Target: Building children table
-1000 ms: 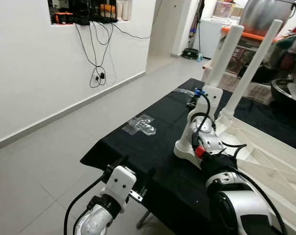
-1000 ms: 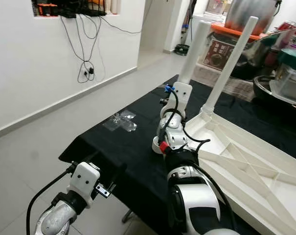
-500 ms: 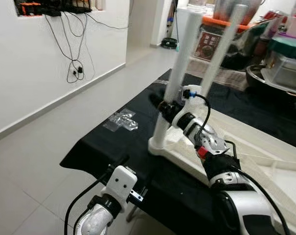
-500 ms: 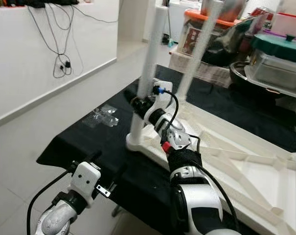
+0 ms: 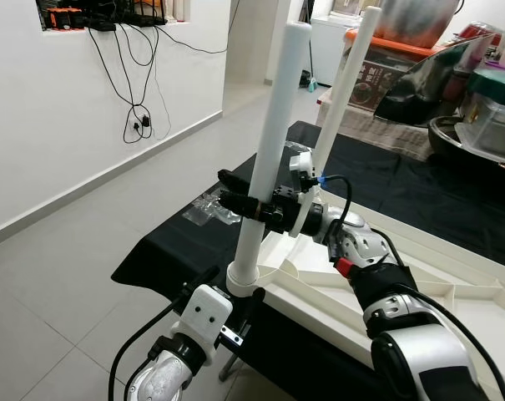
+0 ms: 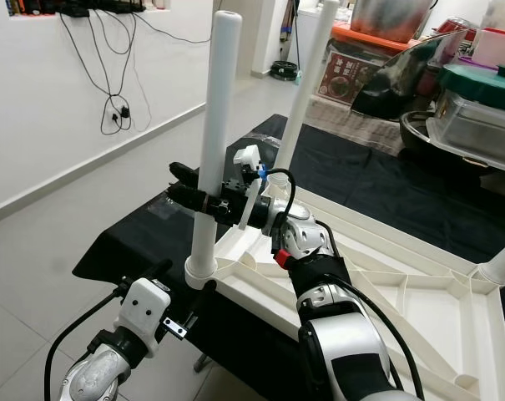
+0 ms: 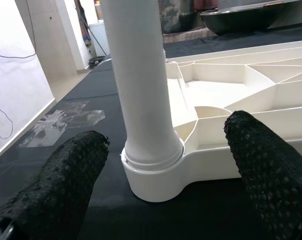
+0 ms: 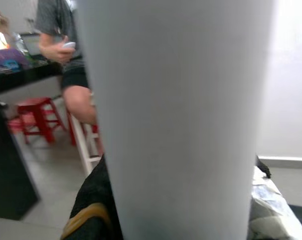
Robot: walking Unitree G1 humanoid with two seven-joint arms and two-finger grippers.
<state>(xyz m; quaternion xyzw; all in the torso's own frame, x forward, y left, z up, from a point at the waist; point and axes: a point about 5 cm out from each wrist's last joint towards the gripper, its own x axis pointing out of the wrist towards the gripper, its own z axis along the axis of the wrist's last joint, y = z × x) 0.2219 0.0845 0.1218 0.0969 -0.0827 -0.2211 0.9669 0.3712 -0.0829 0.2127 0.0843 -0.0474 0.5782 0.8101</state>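
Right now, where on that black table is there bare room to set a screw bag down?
The black cloth is bare near the corner, bordered by the plastic wrapper, the near table edge and the white tabletop. It is crowded at the near leg, gripped by the right pincer, with the left pincer open either side of its socket.

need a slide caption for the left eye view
Right hand clamps a white table leg standing upright in the upturned tabletop, left hand open just below.
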